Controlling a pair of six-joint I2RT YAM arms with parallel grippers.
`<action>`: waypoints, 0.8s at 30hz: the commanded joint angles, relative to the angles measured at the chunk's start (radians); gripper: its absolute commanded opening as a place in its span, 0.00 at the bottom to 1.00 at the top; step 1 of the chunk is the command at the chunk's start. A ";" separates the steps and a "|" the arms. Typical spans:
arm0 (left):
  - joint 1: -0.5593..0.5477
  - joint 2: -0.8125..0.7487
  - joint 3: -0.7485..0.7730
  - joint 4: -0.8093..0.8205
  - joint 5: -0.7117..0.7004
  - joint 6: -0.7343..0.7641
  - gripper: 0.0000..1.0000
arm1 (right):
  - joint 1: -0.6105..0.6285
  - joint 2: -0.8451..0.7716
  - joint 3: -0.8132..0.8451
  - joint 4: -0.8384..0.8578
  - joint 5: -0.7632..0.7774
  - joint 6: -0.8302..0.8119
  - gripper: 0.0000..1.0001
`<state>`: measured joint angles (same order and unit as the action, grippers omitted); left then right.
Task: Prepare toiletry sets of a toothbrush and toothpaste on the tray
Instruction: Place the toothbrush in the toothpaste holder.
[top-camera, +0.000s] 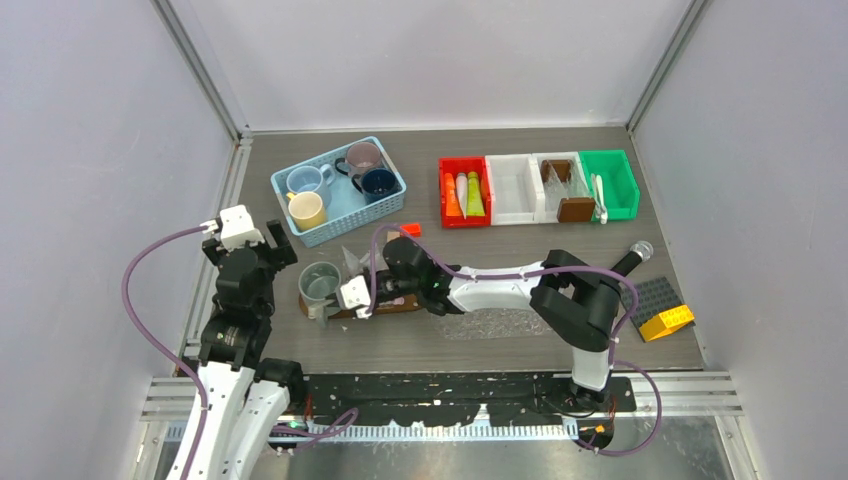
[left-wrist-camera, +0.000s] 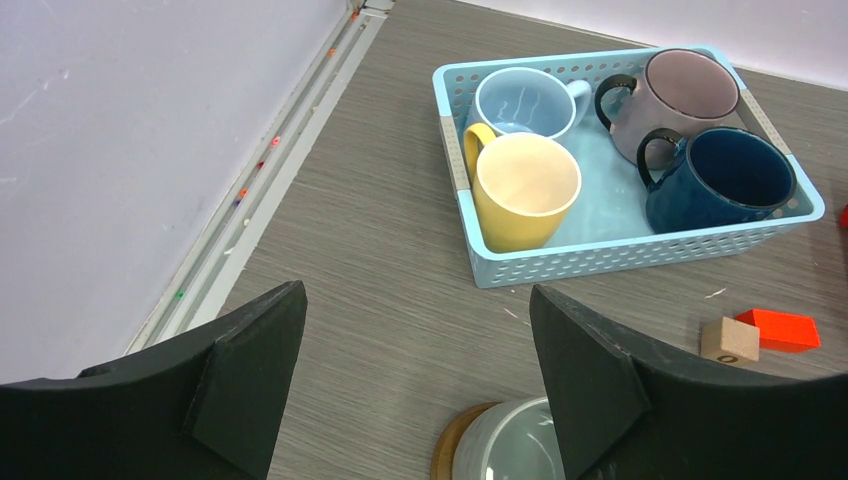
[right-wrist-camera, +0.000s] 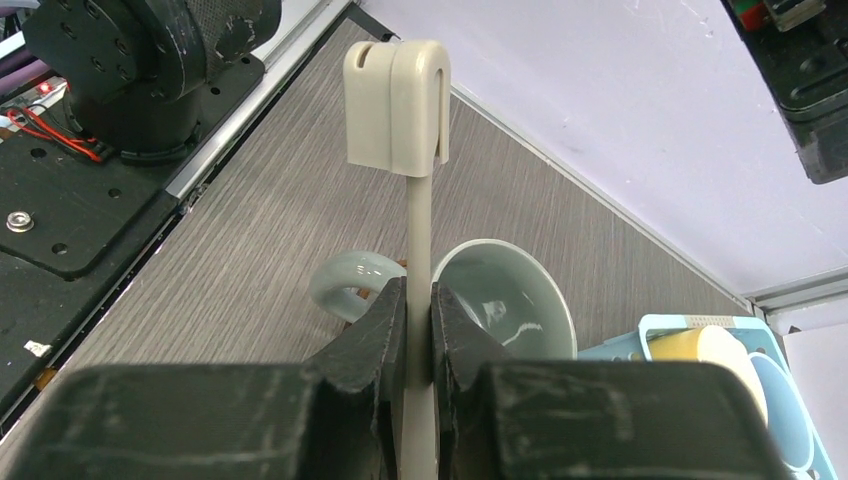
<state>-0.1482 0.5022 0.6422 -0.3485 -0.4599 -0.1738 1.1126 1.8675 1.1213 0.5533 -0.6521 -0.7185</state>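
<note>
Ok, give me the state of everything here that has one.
left gripper, open and empty.
right gripper, shut on the toothbrush.
toothbrush, gripped by its handle, head cap on.
grey-green mug, upright, empty, outside the basket.
basket, holds four upright mugs.
red bin, holds toothpaste tubes.

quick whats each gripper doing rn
Left gripper: open, holding nothing.
Right gripper: shut on the toothbrush, close to the grey-green mug.
</note>
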 joint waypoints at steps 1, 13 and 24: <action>0.005 0.001 -0.005 0.051 0.008 0.014 0.85 | -0.001 0.004 -0.007 0.099 0.006 0.022 0.17; 0.006 -0.001 -0.005 0.051 0.010 0.017 0.85 | -0.002 0.000 -0.023 0.123 0.024 0.027 0.26; 0.005 -0.005 -0.007 0.054 0.011 0.022 0.85 | -0.002 -0.022 -0.036 0.125 0.025 0.022 0.25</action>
<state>-0.1482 0.5022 0.6388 -0.3481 -0.4591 -0.1696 1.1107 1.8725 1.0916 0.6212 -0.6289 -0.7002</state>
